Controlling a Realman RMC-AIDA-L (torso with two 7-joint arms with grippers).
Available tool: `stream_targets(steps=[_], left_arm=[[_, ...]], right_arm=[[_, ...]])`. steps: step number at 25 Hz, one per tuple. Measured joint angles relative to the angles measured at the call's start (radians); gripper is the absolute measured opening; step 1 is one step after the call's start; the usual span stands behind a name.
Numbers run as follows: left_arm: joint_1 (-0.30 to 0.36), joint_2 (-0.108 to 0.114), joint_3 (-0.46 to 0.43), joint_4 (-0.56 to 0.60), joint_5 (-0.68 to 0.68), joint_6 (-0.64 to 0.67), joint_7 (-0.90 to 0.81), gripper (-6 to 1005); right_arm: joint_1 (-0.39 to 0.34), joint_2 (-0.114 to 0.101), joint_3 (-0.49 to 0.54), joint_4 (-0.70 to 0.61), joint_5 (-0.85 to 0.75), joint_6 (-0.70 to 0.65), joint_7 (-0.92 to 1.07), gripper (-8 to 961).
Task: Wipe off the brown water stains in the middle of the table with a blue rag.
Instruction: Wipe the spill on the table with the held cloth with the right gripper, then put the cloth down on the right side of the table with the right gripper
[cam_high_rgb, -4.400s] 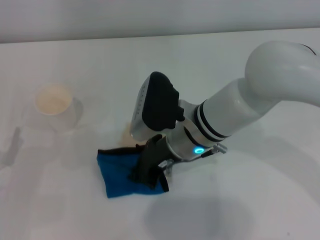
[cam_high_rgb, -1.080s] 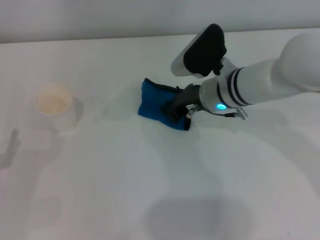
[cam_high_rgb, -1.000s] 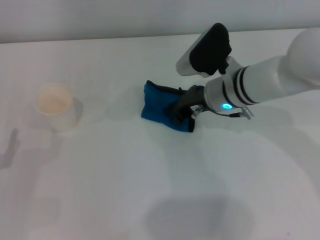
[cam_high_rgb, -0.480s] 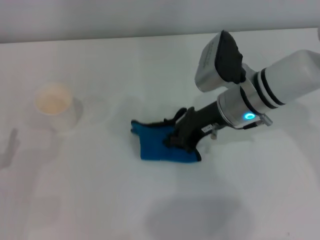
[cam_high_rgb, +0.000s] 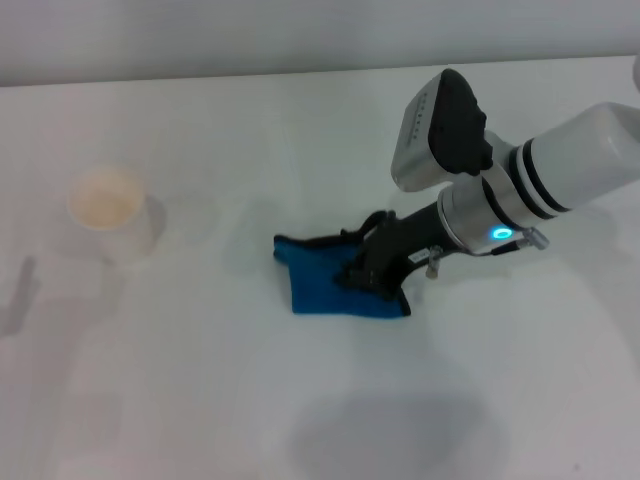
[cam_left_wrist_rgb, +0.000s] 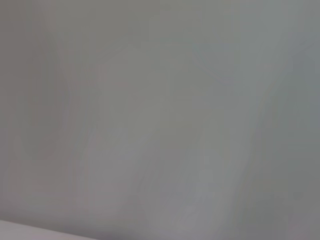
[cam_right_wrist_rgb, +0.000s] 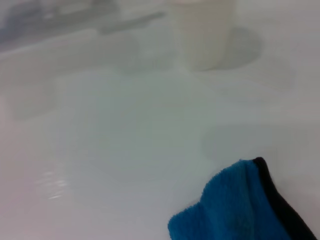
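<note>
The blue rag (cam_high_rgb: 330, 284) lies crumpled on the white table (cam_high_rgb: 180, 400), a little right of the middle. My right gripper (cam_high_rgb: 372, 268) reaches in from the right, its dark fingers (cam_high_rgb: 385, 240) down on the rag's right part and shut on it. In the right wrist view a corner of the blue rag (cam_right_wrist_rgb: 235, 205) with black edging shows over the white table (cam_right_wrist_rgb: 110, 140). The brown water stains do not show in any view; whether any lie under the rag cannot be told. My left gripper is out of view, and its wrist view holds only a plain grey surface.
A white paper cup (cam_high_rgb: 107, 208) with a tan inside stands at the left of the table, well away from the rag, and the cup (cam_right_wrist_rgb: 202, 30) also shows in the right wrist view. The table's far edge meets a pale wall.
Over the last second my right gripper dragged the rag from farther back toward the near side, then slightly right. The cup has not moved.
</note>
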Motion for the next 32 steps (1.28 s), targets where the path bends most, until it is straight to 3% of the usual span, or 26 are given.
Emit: stream_targets(steps=[6, 19, 32], left_arm=[[0.003, 0.0, 0.0, 0.0, 0.0, 0.0, 0.0, 887], [0.004, 0.0, 0.0, 0.0, 0.0, 0.0, 0.0, 887], [-0.004, 0.0, 0.0, 0.002, 0.0, 0.0, -0.001, 888]], right_arm=[[0.005, -0.003, 0.018, -0.002, -0.011, 0.065, 0.0, 62], [0.007, -0.023, 0.111, -0.01, -0.144, 0.068, 0.0, 62], [-0.004, -0.002, 0.12, -0.035, -0.185, 0.073, -0.001, 138]])
